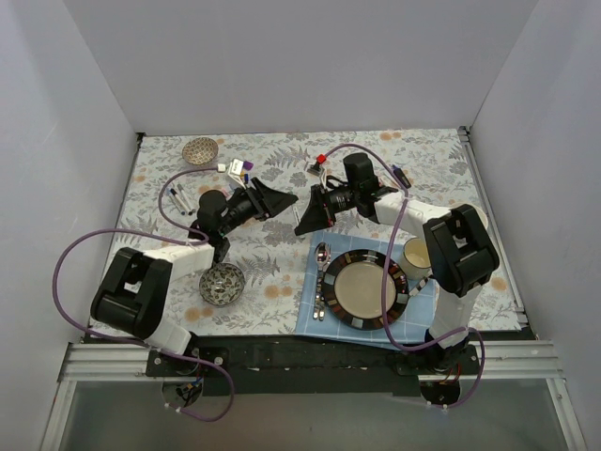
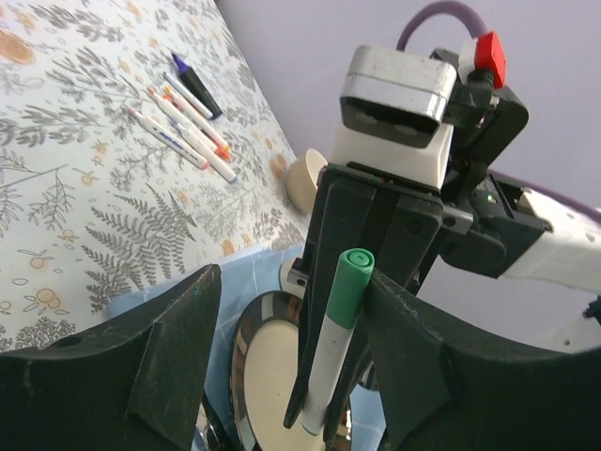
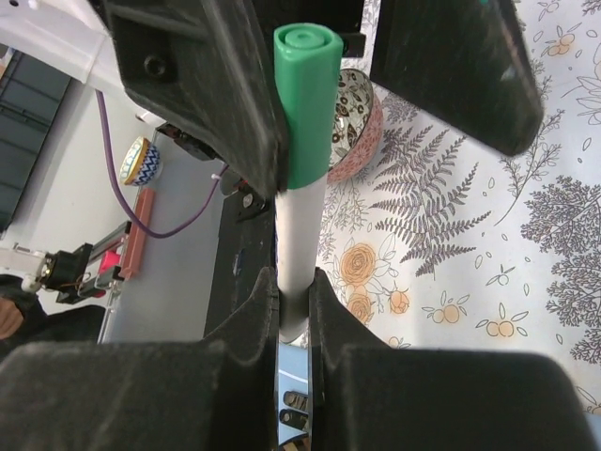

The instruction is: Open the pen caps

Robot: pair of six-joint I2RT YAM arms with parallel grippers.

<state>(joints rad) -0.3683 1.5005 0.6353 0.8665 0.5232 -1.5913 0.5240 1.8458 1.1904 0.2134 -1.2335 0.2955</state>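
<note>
A white-barrelled pen (image 2: pixel 329 362) with a green cap (image 2: pixel 353 282) hangs in the air between the two arms, above the floral cloth. My right gripper (image 3: pixel 293 282) is shut on the lower barrel (image 3: pixel 299 225). My left gripper (image 2: pixel 291 291) is open around the capped end; the green cap (image 3: pixel 305 103) rests against one finger (image 3: pixel 211 85) and the other finger (image 3: pixel 451 66) stands apart. In the top view the left gripper (image 1: pixel 279 201) and right gripper (image 1: pixel 306 218) meet tip to tip. Several other pens (image 2: pixel 183 127) and a dark purple marker (image 2: pixel 195 85) lie on the floral cloth.
A dark-rimmed plate (image 1: pixel 349 319) sits on a blue cloth (image 1: pixel 310 324) with a spoon and fork (image 1: pixel 322 282) beside it and a cup (image 1: pixel 416 252) at its right. A patterned bowl (image 1: pixel 222 284) stands by the left arm, another bowl (image 1: pixel 200 150) at the back left.
</note>
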